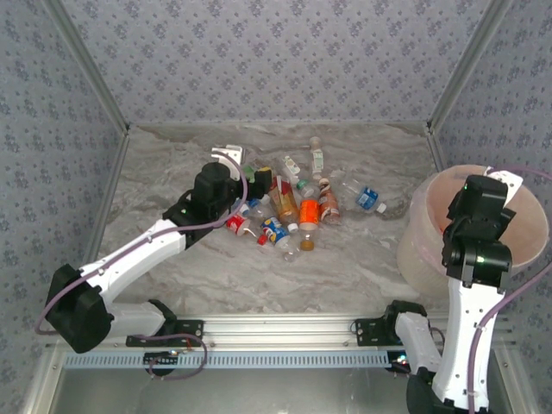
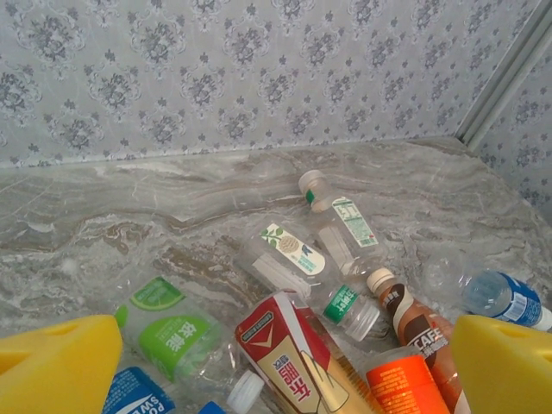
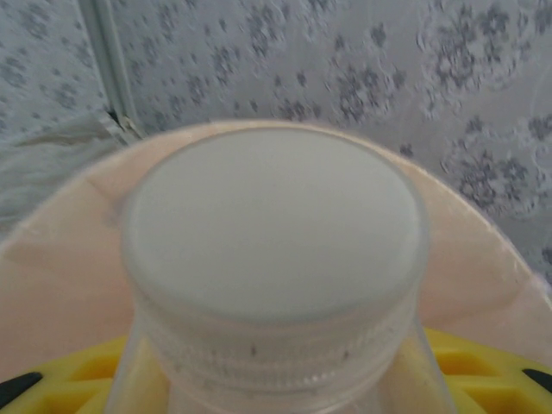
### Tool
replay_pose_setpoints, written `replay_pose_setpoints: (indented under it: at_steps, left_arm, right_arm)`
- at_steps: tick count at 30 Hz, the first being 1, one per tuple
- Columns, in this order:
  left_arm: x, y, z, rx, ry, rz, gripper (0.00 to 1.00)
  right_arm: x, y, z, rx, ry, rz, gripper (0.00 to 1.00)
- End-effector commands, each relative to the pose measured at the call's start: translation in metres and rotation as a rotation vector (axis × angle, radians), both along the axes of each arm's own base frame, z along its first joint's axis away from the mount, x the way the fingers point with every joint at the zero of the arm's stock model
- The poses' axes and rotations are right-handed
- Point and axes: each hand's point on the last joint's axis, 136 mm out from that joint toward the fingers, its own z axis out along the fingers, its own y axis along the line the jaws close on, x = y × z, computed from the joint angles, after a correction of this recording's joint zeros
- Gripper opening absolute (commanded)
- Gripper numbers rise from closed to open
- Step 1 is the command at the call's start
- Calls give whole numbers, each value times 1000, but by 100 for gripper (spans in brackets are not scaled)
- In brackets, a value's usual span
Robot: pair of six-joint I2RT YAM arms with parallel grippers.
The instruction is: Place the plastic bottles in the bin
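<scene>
On the table (image 1: 216,276), about a dozen bottles (image 1: 286,207), one pink bin (image 1: 416,250)

About a dozen small plastic bottles (image 1: 289,211) lie jumbled on the tabletop (image 1: 216,276) — orange, red, blue and green labels — while one white-capped clear bottle (image 3: 276,250) hangs over the round, pale pink bin (image 1: 420,248).
</scene>
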Motion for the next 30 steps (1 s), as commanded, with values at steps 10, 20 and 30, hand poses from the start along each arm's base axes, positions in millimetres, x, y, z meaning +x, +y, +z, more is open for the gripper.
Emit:
replay_pose_setpoints:
  at_steps: [10,20,30]
  left_arm:
    - [1,0,12,-54,36,15,98]
    - [10,-2,8,-54,61,45,98]
    - [19,28,-9,-40,125,210,98]
  right_arm:
    - [-21,-30,-31,-9,52,-204,80]
    - [-27,-32,-21,-36,19,-212,96]
    - [11,3,-5,123,-165,17,100]
